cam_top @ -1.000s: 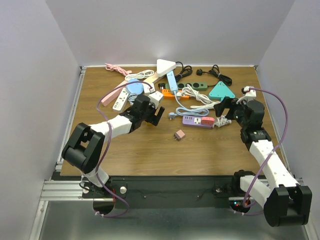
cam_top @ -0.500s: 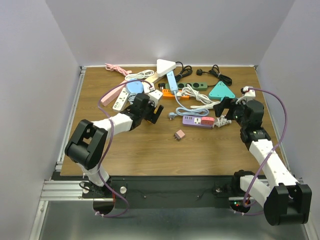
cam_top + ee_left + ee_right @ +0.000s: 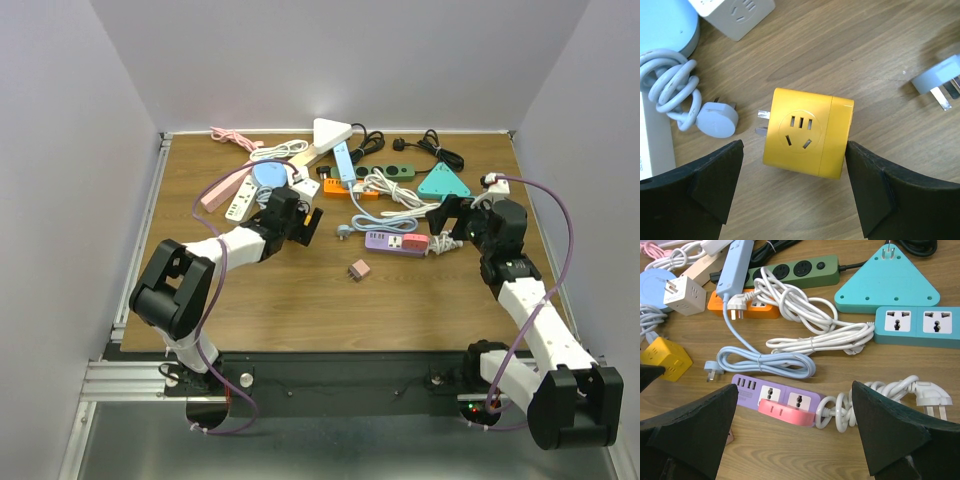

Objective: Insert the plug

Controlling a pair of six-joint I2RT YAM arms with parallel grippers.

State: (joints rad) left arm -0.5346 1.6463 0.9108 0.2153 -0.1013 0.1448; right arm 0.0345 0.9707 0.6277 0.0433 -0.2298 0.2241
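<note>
Step in hand: reaching for the plug; judging by the pose, nothing has been picked up yet.
Task's thing: the yellow cube adapter [image 3: 807, 132] lies on the tabletop [image 3: 865, 40] with its socket face up. Its metal pins [image 3: 762, 122] stick out sideways toward a grey round plug [image 3: 715, 119], which lies close by but apart from it.
Left hand: the left hand [image 3: 794, 145] is spread wide and holds nothing. One finger sits on each side of the cube, with a gap showing only on the left side.
Right hand: the right hand [image 3: 795, 390] is also spread wide and holds nothing. It hangs above the purple power strip [image 3: 775, 394].
Likely socket: the purple strip appears to have free outlets, so it is probably the target. This is a guess, because several other strips lie nearby.
Next move calls for: lowering the left hand squarely over the cube and closing on its two plain sides. The pins must stay clear of the fingers.
Risk: the cube is smooth and blocky and may twist if it is pinched off-centre. The grey plug and its coiled cord [image 3: 670, 80] lie close enough to snag.
After that: the pins will need turning to face an outlet. The right hand may have to steady the strip.
</note>
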